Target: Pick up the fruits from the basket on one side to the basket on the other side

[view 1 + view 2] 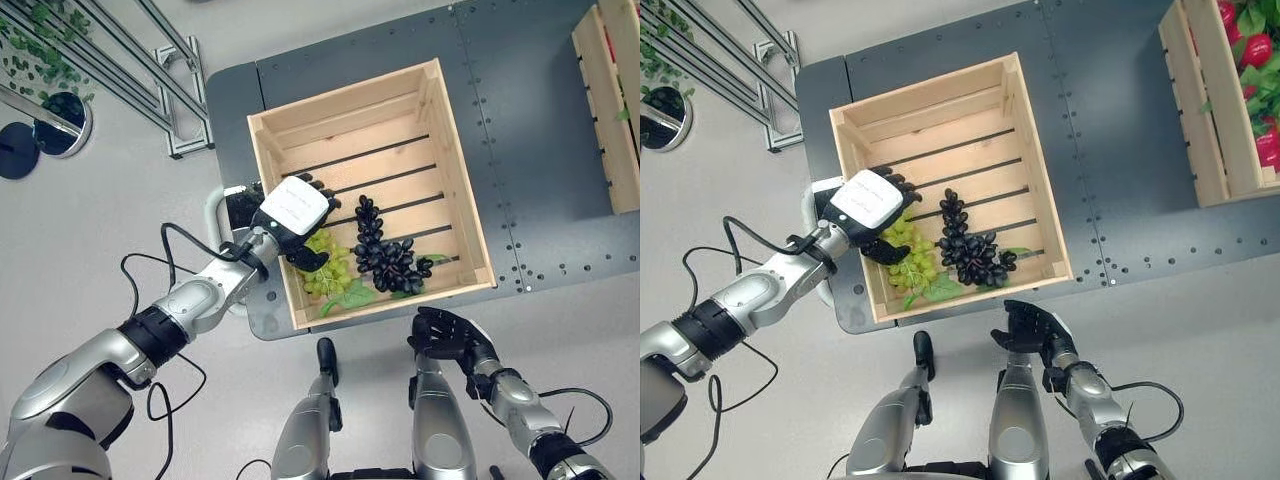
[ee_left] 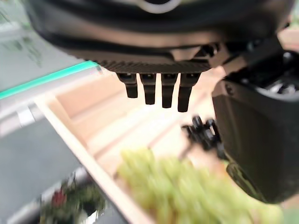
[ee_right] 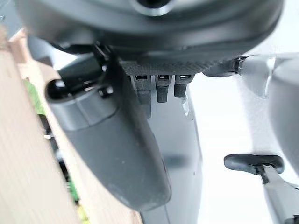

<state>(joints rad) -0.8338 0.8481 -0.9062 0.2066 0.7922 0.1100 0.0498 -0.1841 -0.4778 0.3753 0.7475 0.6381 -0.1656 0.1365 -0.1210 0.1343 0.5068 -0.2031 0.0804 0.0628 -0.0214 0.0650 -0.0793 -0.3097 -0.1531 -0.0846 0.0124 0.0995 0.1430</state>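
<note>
Right hand (image 1: 452, 336) nearest the head camera, hanging off the table's near edge, just outside the near wall of the wooden crate (image 1: 455, 160). Fingers spread and relaxed, nothing in them. In its wrist view the straight fingers (image 3: 161, 88) point past the crate's side, empty.

Left hand (image 1: 290, 218) reaches over the crate's left wall, white back plate facing up. It sits directly above the green grapes (image 1: 328, 265); the bunch shows just past and below the thumb side of the hand. Wrist view: fingers (image 2: 156, 89) hang straight down, thumb apart from them, green grapes (image 2: 177, 189) blurred beneath the palm, not enclosed. Contact with the bunch: cannot tell.

Dark grapes (image 1: 385, 255) lie on the crate floor just beside the green bunch, on the side away from the left hand, between the two hands. A green leaf (image 1: 352, 296) lies at the near wall, touching both bunches.

Second crate (image 1: 1210, 110) well beyond the right hand, at the far right of the dark table (image 1: 530, 120). Red fruit (image 1: 1258, 50) and greenery inside it.

Metal frame (image 1: 150, 60) on the floor, beyond the left hand.
</note>
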